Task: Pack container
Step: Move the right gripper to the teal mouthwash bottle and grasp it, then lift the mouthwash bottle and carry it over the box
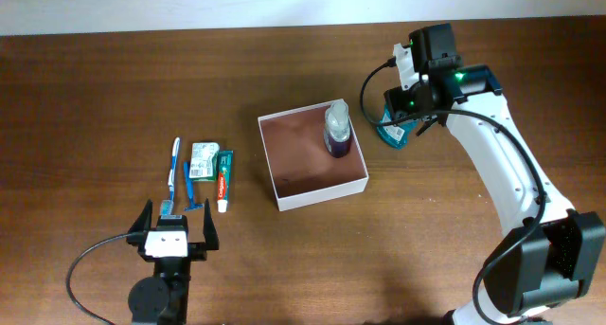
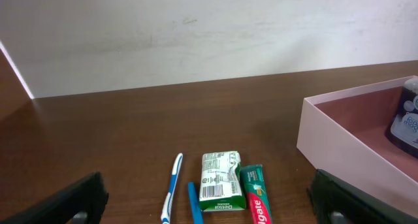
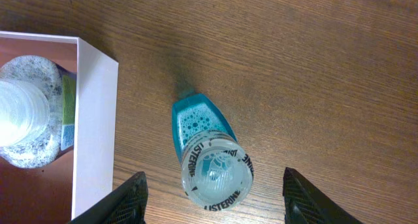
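Note:
The container (image 1: 316, 190) is a white square box with a pinkish-brown floor at the table's middle; it also shows in the left wrist view (image 2: 339, 142) and right wrist view (image 3: 95, 126). A purple bottle with a clear cap (image 1: 337, 128) stands upright in its far right corner. A teal Listerine bottle (image 3: 208, 152) stands on the table just right of the box, under my right gripper (image 3: 212, 201), which is open above it. My left gripper (image 2: 209, 204) is open and empty near the front edge, in front of a toothbrush (image 1: 173, 164), a green soap pack (image 1: 203, 160), a toothpaste tube (image 1: 224, 180) and a blue razor (image 1: 192, 190).
The toiletries lie in a row left of the box, also in the left wrist view: toothbrush (image 2: 173, 194), soap pack (image 2: 221, 181), toothpaste (image 2: 257, 198). A pale wall (image 1: 189, 3) runs along the table's far edge.

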Controlling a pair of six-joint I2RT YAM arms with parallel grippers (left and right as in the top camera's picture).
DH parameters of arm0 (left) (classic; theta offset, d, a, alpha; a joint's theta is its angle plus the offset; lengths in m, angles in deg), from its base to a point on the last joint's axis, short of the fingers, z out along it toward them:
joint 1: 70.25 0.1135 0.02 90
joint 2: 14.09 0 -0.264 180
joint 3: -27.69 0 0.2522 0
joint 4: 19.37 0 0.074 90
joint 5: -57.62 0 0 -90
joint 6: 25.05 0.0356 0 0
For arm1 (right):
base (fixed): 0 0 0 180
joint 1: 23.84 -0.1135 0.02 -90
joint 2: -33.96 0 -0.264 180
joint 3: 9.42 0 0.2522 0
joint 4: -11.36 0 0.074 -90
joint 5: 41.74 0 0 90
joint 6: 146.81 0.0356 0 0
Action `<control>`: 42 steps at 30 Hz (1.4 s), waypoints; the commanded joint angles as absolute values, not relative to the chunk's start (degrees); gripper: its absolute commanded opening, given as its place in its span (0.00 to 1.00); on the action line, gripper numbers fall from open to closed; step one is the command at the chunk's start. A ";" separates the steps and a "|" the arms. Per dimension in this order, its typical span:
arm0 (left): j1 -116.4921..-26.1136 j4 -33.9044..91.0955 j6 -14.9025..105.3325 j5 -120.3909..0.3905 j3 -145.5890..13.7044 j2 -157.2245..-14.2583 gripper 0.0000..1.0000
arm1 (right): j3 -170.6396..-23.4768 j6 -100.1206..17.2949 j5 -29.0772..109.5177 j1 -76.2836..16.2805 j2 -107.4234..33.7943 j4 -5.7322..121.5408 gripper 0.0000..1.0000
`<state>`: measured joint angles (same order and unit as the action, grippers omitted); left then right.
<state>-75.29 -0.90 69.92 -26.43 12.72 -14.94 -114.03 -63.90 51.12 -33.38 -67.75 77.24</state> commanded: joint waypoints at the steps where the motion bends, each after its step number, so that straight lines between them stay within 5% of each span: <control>1: -74.96 -1.03 70.67 -27.06 13.22 -14.39 0.99 | -114.07 -64.10 50.35 -33.18 -68.56 76.67 0.58; 17: -74.96 -1.03 70.67 -27.06 13.22 -14.39 0.99 | -114.07 -64.12 50.00 -33.18 -70.64 75.36 0.55; 30: -74.96 -1.03 70.67 -27.06 13.22 -14.39 0.99 | -114.14 -64.08 49.98 -33.18 -70.94 75.58 0.28; 42: -74.96 -1.03 70.67 -27.06 13.22 -14.39 0.99 | -114.14 -63.84 50.00 -33.18 -63.82 76.41 0.23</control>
<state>-75.29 -0.90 69.90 -26.45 12.72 -14.94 -113.96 -64.30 49.67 -33.40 -69.55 76.45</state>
